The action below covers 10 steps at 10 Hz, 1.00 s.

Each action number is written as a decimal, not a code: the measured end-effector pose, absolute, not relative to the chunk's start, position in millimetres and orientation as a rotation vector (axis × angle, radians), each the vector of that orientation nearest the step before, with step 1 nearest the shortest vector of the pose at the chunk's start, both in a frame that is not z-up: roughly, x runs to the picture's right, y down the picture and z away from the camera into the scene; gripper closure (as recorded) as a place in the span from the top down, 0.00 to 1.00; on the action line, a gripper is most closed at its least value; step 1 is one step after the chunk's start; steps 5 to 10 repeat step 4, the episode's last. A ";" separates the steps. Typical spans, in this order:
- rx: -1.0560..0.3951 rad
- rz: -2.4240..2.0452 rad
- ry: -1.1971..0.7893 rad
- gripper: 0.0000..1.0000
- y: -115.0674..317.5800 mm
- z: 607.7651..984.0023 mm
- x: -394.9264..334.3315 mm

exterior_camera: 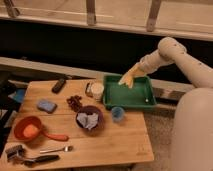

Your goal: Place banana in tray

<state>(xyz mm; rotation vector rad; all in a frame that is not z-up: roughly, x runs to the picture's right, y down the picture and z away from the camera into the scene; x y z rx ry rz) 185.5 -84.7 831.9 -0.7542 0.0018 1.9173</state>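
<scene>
I see my gripper (128,78) hovering over the tray's (131,100) back edge; whether it grips a banana, I can't tell.

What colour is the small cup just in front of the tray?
Light blue. The cup shows in the camera view, beside the green tray; the gripper hangs over the tray's back edge.
</scene>
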 end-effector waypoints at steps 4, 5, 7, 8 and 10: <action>-0.790 2.020 0.073 0.80 -78.5 848.8 190.1; -0.790 2.020 0.073 0.80 -78.5 848.8 190.1; -0.790 2.020 0.073 0.80 -78.5 848.8 190.1; -0.790 2.020 0.073 0.80 -78.5 848.8 190.1; -0.790 2.020 0.073 0.80 -78.5 848.8 190.1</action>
